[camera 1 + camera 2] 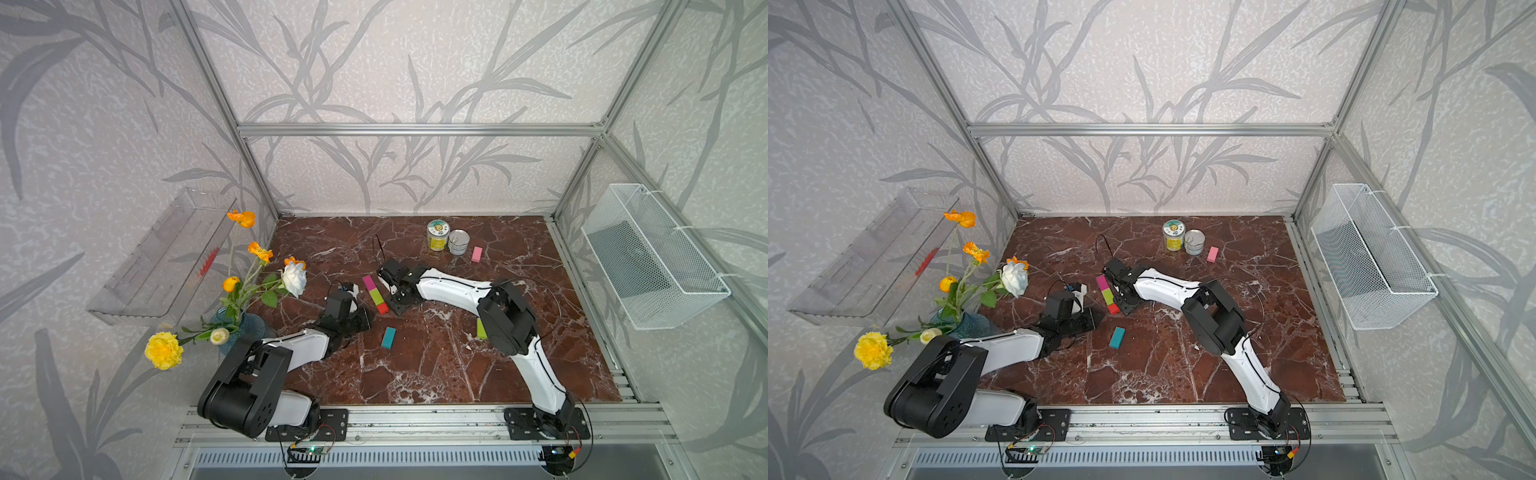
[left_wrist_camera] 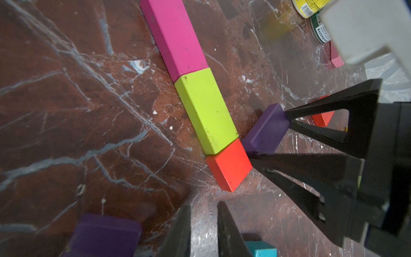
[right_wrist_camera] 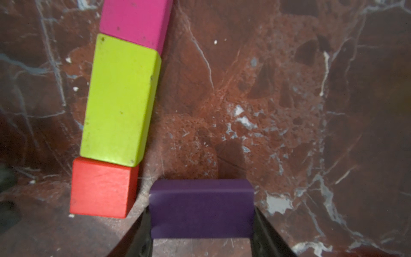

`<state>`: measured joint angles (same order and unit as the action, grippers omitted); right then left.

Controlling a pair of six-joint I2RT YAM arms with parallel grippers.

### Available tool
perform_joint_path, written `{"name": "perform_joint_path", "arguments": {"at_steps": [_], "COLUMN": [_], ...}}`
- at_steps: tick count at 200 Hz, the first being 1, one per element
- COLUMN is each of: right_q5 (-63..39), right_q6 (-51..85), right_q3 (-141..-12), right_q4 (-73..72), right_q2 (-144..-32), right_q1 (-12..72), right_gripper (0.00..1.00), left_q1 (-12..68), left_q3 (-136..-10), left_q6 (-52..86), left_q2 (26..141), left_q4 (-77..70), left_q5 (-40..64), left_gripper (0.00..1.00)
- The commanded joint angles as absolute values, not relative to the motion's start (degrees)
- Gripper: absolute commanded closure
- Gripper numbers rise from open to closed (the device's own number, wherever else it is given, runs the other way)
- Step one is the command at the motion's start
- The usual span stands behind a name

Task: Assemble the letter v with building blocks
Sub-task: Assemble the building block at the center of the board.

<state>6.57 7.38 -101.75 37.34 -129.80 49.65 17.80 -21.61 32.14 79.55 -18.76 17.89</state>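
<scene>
A: Red marble tabletop. One stroke of the letter v lies mid-table: magenta block, lime block, red block, end to end
B: Second stroke?
A: Not laid yet. Right gripper is clamped on a purple block end to end, just beside the red block. Can't tell if they touch
B: Left gripper?
A: Left gripper sits low near the red end, jaws almost together with a slim gap and nothing in it
B: My call: angle purple away from the row, butt it to red's corner, seat it flat, release slowly so red isn't nudged. Teal block probably next
</scene>
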Motion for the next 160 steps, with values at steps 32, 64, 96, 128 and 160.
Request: {"name": "perform_joint_path", "arguments": {"at_steps": [32, 64, 96, 128, 160], "right_q5": [6.1, 6.4, 6.3, 5.2, 4.0], "right_q6": [8.7, 8.9, 9.1, 9.0, 9.2], "right_q3": [-103.9, -104.0, -104.2, -103.7, -102.4], "right_q4": [39.6, 39.8, 39.9, 39.1, 37.8], "right_q2": [-131.7, -131.9, -131.7, -130.7, -128.4], "right_q1": [49.3, 49.3, 49.2, 49.1, 48.9], "right_gripper": [0.45, 0.41, 0.34, 0.25, 0.22], "left_q1": [17.9, 17.9, 17.9, 17.9, 17.9], "left_q3": [-22.1, -22.1, -22.1, -22.0, -22.0], "left_q6": [32.4, 32.3, 32.2, 32.3, 32.3], "left_q2": [80.0, 80.2, 80.4, 80.6, 80.7], "left_q4": [-19.6, -19.7, -19.7, -19.9, -20.0], "left_q5": [18.1, 18.1, 18.1, 18.1, 18.2], "left_gripper": [0.78, 0.78, 0.78, 0.78, 0.78]}}
